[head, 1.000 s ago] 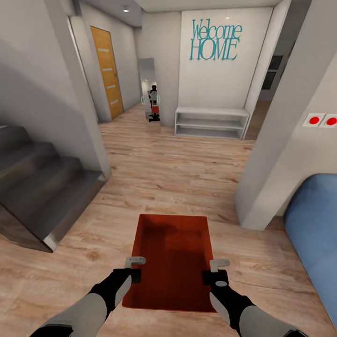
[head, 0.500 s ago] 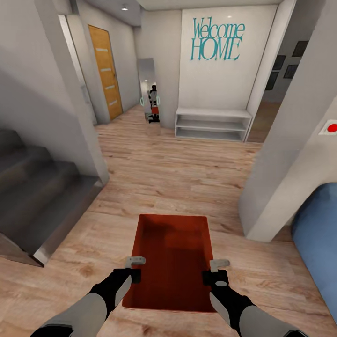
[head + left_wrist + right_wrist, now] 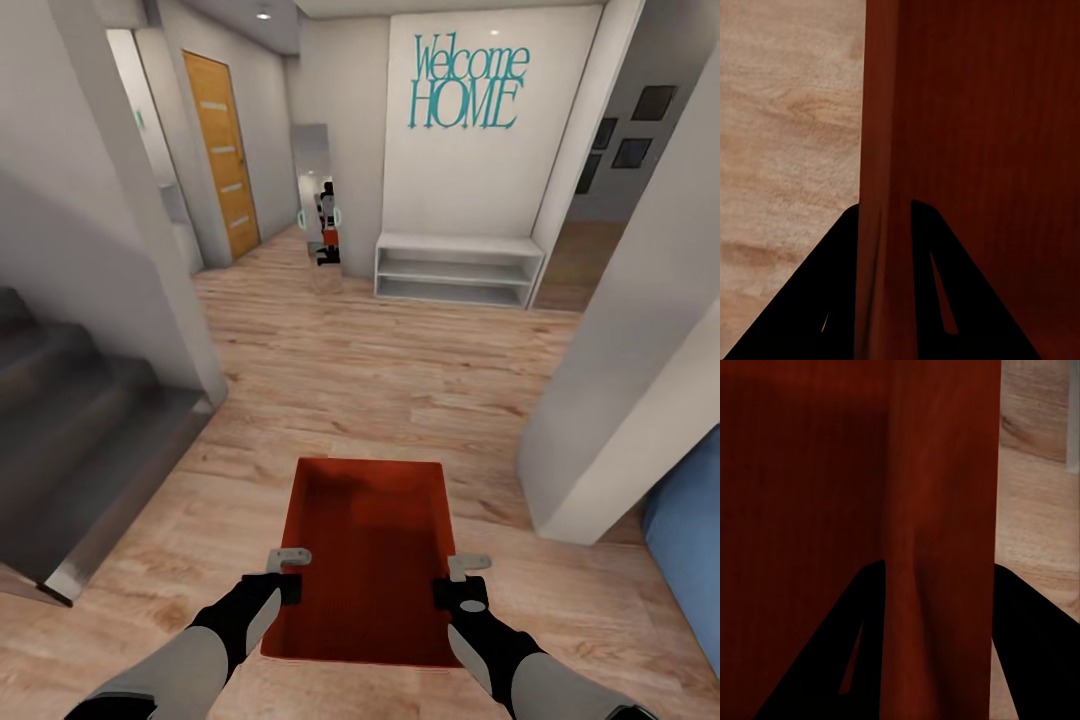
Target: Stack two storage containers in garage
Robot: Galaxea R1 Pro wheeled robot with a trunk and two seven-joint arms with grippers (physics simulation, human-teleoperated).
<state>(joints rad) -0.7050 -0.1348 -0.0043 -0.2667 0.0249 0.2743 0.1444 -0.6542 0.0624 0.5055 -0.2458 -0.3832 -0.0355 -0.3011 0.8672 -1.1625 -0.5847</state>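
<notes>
Both jaws pinch the storage container [image 3: 368,560]; stairs [image 3: 70,420] left, wall corner [image 3: 610,400] right.

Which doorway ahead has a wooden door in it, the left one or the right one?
The left one: an orange-wood door with pale horizontal slits stands beside the mirror. The opening at right has no door, just framed pictures beyond.

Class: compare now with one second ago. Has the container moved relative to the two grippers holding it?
No. The container sits identically between left gripper and right gripper. Only the camera has moved, shifting the staircase leftward.
</notes>
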